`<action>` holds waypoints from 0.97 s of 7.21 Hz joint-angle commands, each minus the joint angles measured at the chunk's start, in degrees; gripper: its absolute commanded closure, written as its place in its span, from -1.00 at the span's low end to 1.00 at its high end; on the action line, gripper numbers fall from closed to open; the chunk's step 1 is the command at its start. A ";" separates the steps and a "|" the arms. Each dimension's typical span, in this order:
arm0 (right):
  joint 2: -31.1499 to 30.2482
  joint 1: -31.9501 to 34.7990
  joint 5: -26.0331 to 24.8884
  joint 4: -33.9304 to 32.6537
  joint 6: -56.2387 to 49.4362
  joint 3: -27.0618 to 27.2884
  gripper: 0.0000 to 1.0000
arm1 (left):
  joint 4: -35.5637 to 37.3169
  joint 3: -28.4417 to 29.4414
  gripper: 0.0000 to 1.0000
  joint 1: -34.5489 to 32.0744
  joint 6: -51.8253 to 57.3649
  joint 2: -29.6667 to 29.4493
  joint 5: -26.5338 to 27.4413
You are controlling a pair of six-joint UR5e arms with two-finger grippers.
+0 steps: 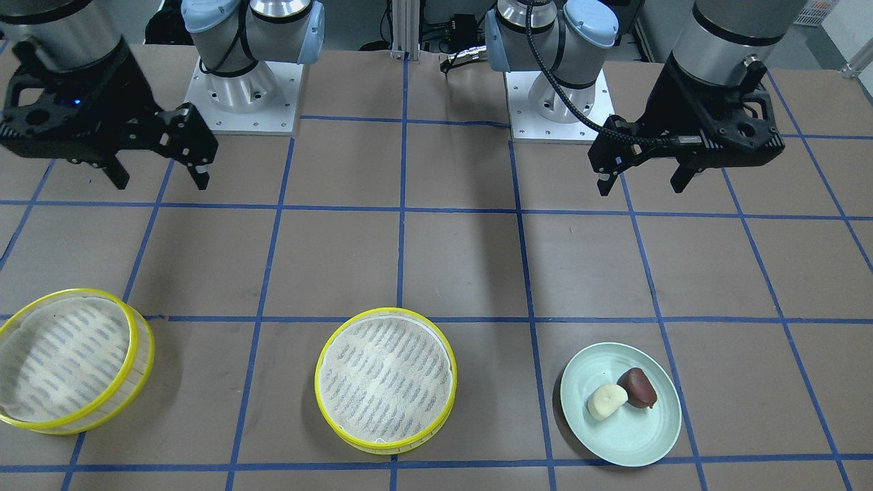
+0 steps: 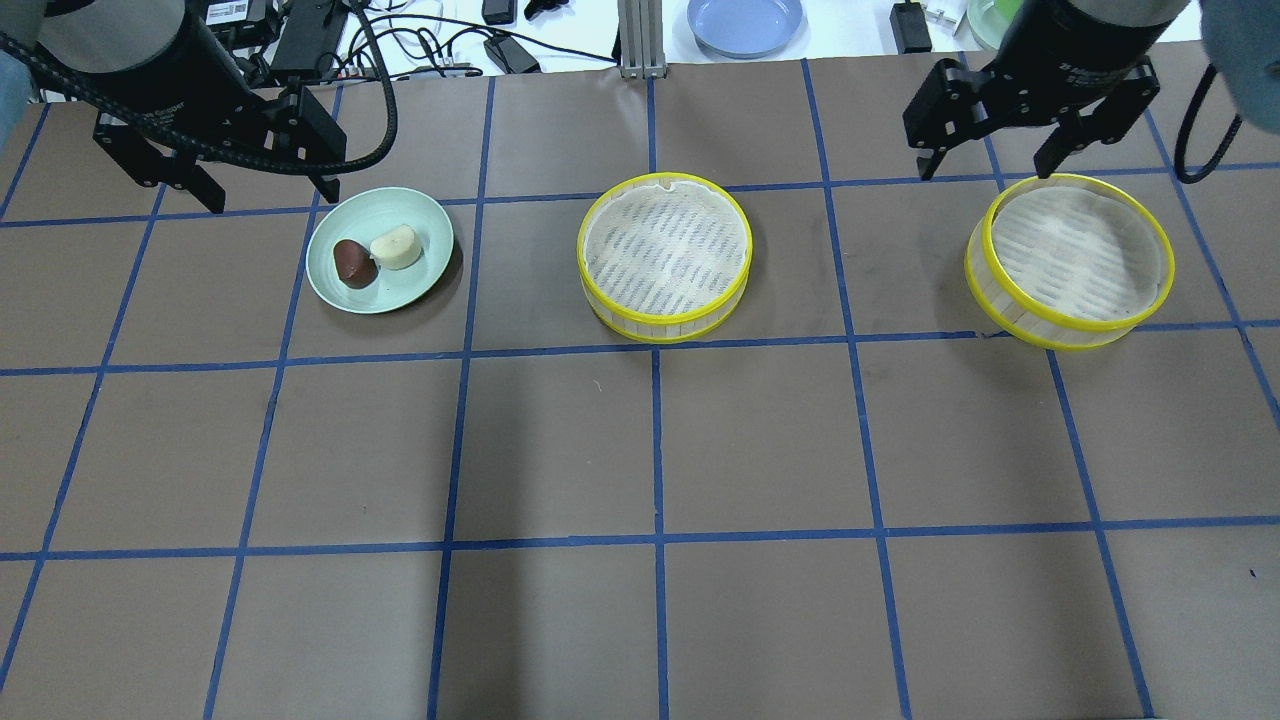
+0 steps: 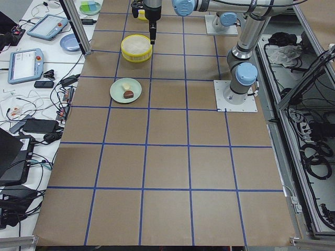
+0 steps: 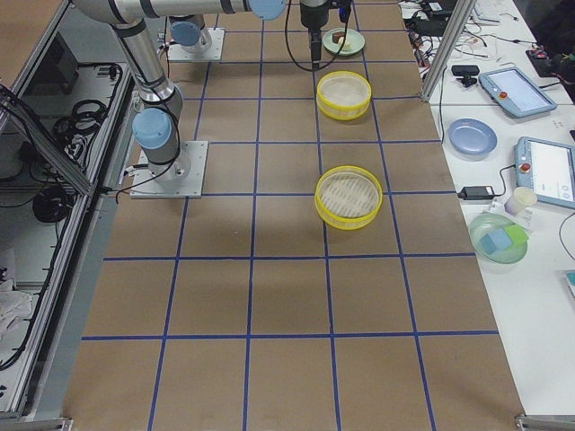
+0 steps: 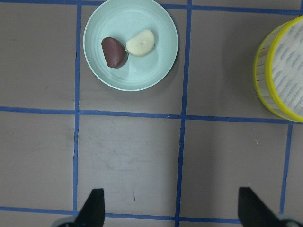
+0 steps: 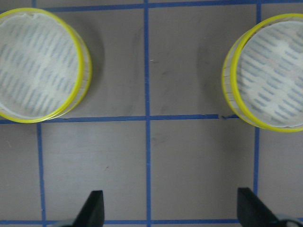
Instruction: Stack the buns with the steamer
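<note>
**Desk** (image 2: 560, 440): brown surface ruled into squares by blue tape. All task items lie in one row parallel to the long edge opposite the robot, closer to that edge than to the robot's edge and well away from every corner.

**Steamer:** two alike round tiers with yellow rims and whitish slotted liners, both flat on the desk and well apart. The middle tier (image 2: 665, 257) sits about midway along the row. The right tier (image 2: 1070, 260) lies toward the desk's right end.

**Left hand** (image 2: 272, 198): raised above the desk with its fingers spread apart. It is set back from the plate toward the robot's edge. Its wrist view shows the plate ahead and the middle tier at the side.

**Right hand** (image 2: 985, 170): also raised, fingers spread apart. It is set back toward the robot's edge, opposite the gap between the two tiers. Its wrist view shows one tier on each side.

**Plate** (image 2: 410, 285): pale green, at the row's left end, apart from the middle tier.

**Buns:** both rest on the plate, side by side and touching. The brown bun (image 2: 354, 263) lies toward the desk's left end. The cream bun (image 2: 395, 247) lies on the side nearer the middle tier.
</note>
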 commanded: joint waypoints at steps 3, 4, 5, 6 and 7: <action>13.49 -18.91 -1.08 -13.26 -23.07 -0.12 -1.00 | 11.11 -1.02 -1.00 2.86 15.88 -8.93 0.17; 18.58 -21.30 -0.90 -19.24 -27.82 -0.21 -1.00 | 13.14 -1.02 -1.00 4.10 22.28 -11.57 -0.27; 22.28 -22.19 -1.08 -25.39 -28.91 -0.29 -1.00 | 16.55 -1.11 -1.00 4.28 28.00 -14.56 -0.19; 24.15 -22.99 -1.25 -26.40 -29.10 -0.29 -1.00 | 20.94 -1.63 -1.00 4.28 29.28 -18.07 -0.45; 26.25 -23.69 -2.04 -28.68 -29.36 -0.21 -1.00 | 29.34 -4.25 -1.00 4.28 30.77 -21.67 -2.36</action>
